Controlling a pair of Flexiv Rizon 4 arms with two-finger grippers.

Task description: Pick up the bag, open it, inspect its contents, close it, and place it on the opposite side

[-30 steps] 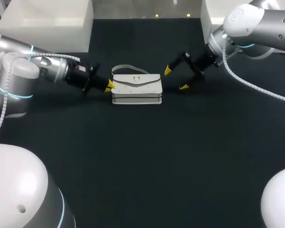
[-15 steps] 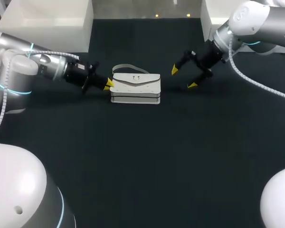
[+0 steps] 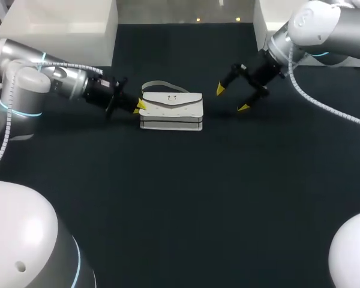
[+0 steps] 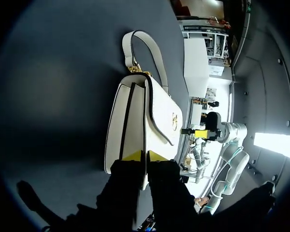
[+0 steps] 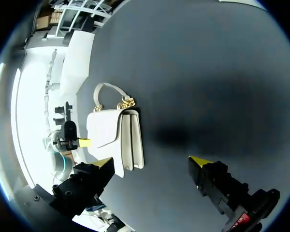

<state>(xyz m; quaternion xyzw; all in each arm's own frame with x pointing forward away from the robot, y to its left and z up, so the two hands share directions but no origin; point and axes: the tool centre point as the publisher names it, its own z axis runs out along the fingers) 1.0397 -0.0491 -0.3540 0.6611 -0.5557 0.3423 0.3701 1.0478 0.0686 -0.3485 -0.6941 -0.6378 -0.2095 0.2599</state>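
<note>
Bag (image 3: 171,111) sits on the tabletop (image 3: 186,192), flap shut, its near end pinched in the nearly closed left end effector (image 3: 138,106). Right end effector (image 3: 232,98) gapes wide, empty, with the bag apart ahead of it. Judgement: opening, inspection and closing look done — transfer outstanding.

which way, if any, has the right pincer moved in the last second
Yes. The right pincer has drawn back rightward, away from the bag and nearer the white box at the table's far right corner.
</note>
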